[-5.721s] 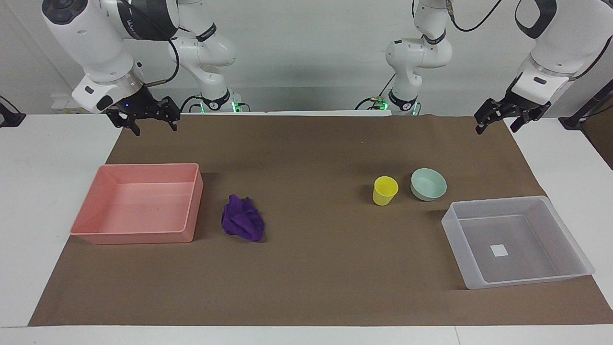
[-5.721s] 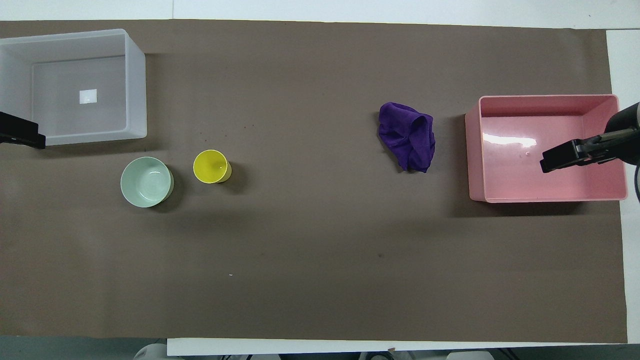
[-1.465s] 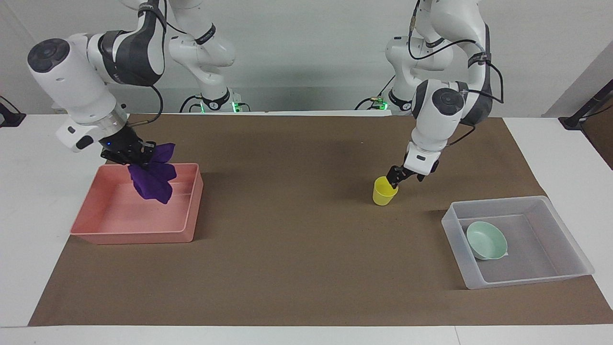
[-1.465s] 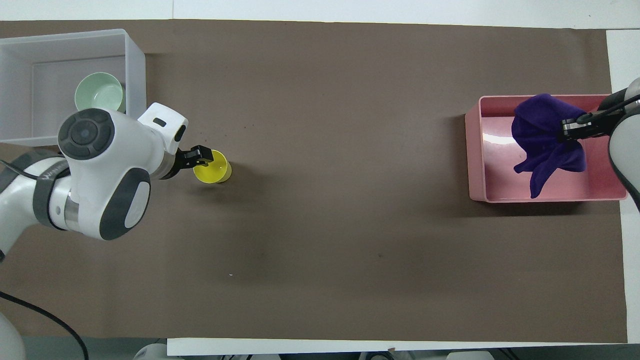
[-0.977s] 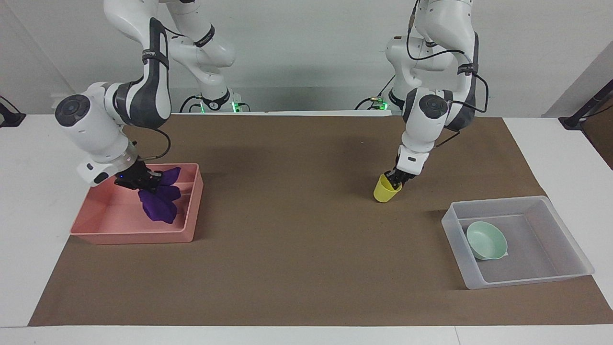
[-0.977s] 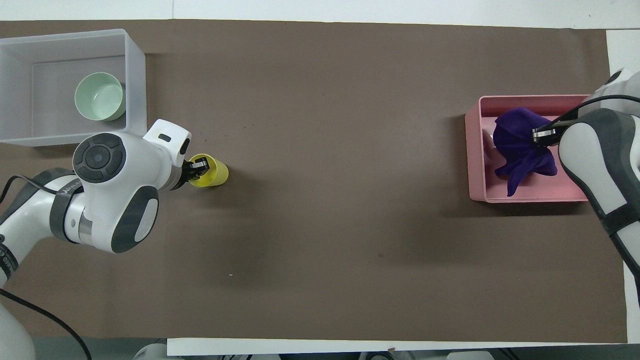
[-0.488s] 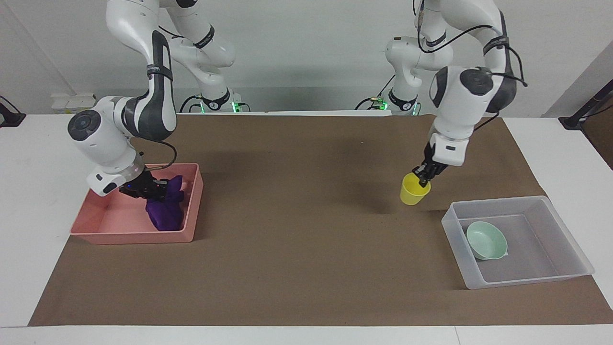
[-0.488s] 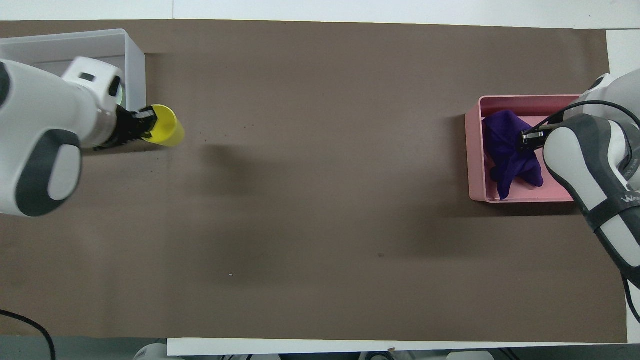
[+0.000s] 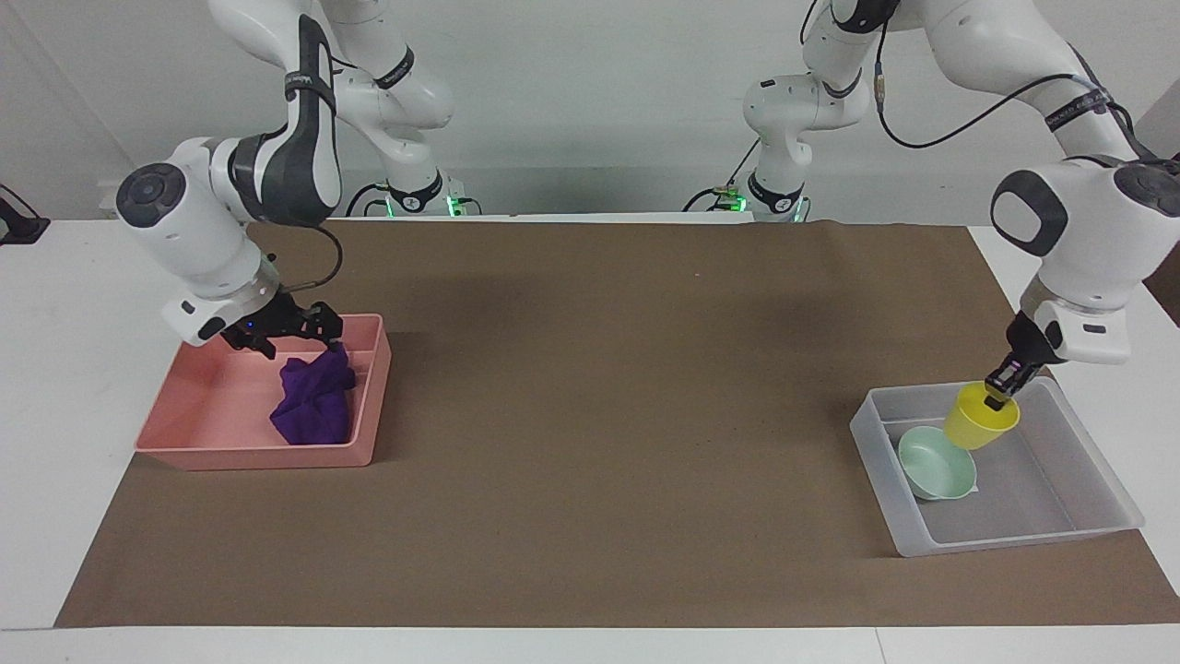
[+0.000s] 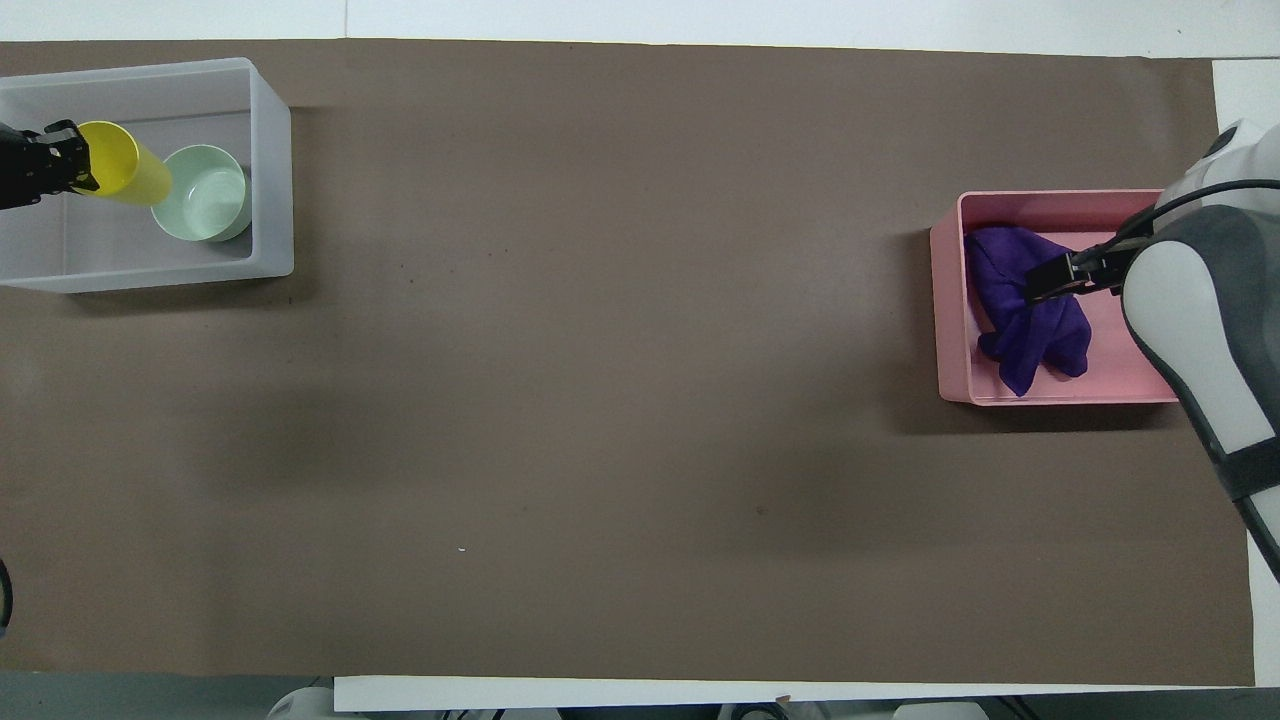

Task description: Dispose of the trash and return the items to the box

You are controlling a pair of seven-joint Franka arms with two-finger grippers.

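The purple cloth wad (image 9: pixel 313 408) lies in the pink tray (image 9: pixel 258 457), at the end toward the table's middle; it also shows in the overhead view (image 10: pixel 1020 325). My right gripper (image 9: pixel 290 339) is open just above the cloth, apart from it, and shows in the overhead view (image 10: pixel 1060 277). My left gripper (image 9: pixel 998 391) is shut on the rim of the yellow cup (image 9: pixel 980 418) and holds it tilted over the clear plastic box (image 9: pixel 1005 540). The mint-green bowl (image 9: pixel 937 467) sits in the box beside the cup. In the overhead view the cup (image 10: pixel 122 173), bowl (image 10: pixel 203 193) and box (image 10: pixel 272 180) show too.
Brown paper (image 9: pixel 590 415) covers the table between the tray at the right arm's end and the box at the left arm's end. White table surface (image 9: pixel 83 304) borders the paper on both ends.
My right gripper has opened and risen slightly, leaving the cloth in the pink tray. My left gripper has carried the yellow cup from beside the box to over its inside.
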